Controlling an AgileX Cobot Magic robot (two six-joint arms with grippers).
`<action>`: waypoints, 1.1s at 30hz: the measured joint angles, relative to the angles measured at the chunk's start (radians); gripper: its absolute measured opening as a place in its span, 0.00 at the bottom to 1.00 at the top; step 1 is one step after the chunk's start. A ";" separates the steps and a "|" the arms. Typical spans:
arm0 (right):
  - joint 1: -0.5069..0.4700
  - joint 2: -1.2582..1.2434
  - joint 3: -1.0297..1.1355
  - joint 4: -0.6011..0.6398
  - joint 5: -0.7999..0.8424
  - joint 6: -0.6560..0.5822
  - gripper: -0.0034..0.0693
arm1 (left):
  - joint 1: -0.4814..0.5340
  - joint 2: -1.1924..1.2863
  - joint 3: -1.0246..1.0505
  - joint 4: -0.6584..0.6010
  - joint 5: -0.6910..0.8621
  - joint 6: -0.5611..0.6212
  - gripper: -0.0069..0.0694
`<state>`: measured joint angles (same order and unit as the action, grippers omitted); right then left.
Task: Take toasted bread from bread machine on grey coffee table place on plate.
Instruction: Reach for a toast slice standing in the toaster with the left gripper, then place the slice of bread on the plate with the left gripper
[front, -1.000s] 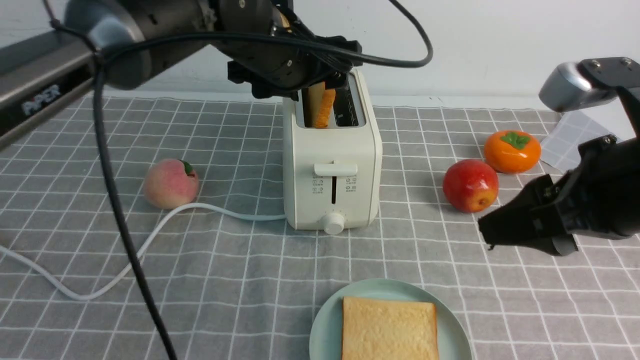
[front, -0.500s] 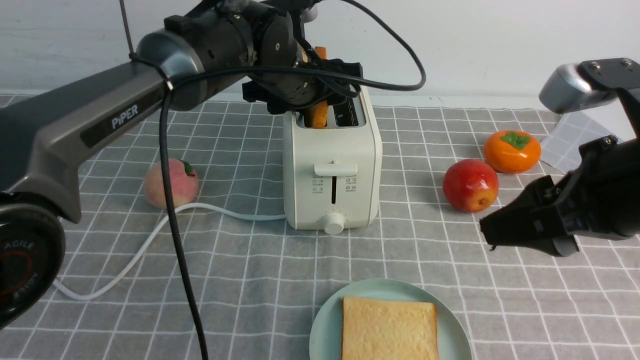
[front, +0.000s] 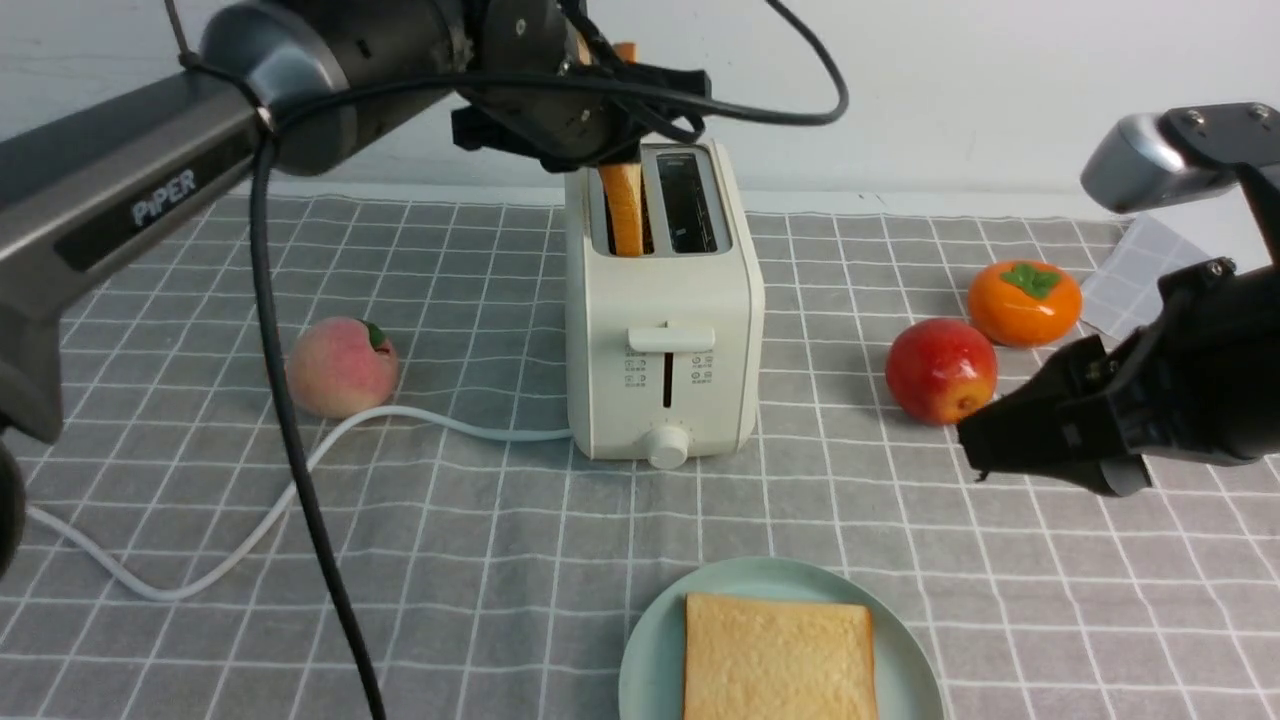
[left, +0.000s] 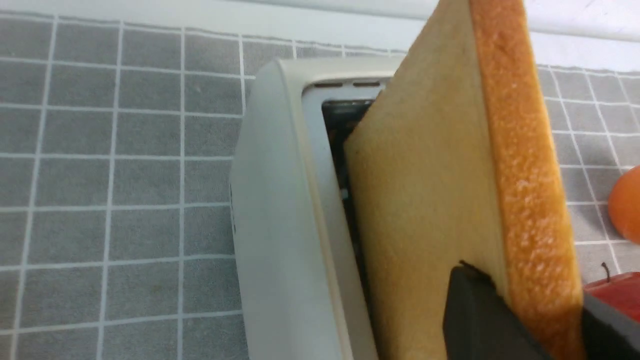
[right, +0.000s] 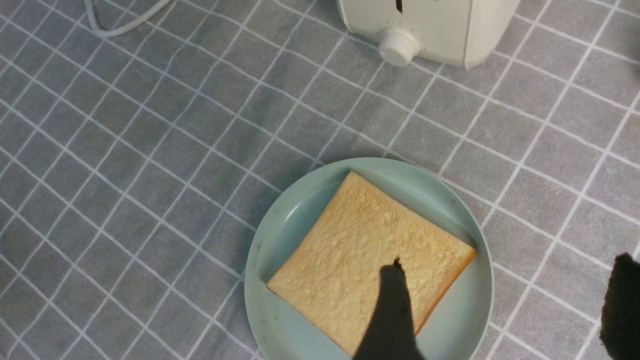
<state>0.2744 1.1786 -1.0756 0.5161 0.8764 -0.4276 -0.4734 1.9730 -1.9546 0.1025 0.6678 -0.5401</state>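
The cream-white bread machine (front: 660, 330) stands mid-table on the grey coffee table (front: 480, 560). My left gripper (front: 612, 120) is above its left slot, shut on a slice of toasted bread (front: 625, 205) whose lower end is still in the slot. In the left wrist view the gripper (left: 535, 320) pinches the slice (left: 430, 190) above the machine (left: 270, 225). A second slice (front: 778, 660) lies flat on the mint-green plate (front: 650, 650) at the front. My right gripper (front: 985, 452) is open and empty, right of the plate. In the right wrist view the plate is in sight.
A peach (front: 342, 366) lies left of the machine, by its white cord (front: 440, 422). A red apple (front: 940, 370) and an orange persimmon (front: 1024, 302) sit to the right. My left arm's black cable (front: 320, 560) hangs over the left front.
My left gripper has risen with the slice, drawing it from deep and tilted in the slot to standing tall out of it. The right gripper has barely moved.
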 joint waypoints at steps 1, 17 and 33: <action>0.000 0.000 0.000 0.000 -0.002 0.000 0.77 | 0.000 -0.040 0.000 0.002 0.016 0.021 0.21; 0.000 0.011 0.000 -0.001 -0.011 0.000 0.77 | 0.000 -0.600 0.336 -0.342 0.190 0.413 0.21; 0.000 0.011 0.001 0.004 0.031 0.000 0.64 | 0.000 -0.578 1.045 -1.230 0.069 1.052 0.21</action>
<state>0.2744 1.1898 -1.0748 0.5202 0.9070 -0.4276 -0.4734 1.3953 -0.9092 -1.1277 0.7364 0.5118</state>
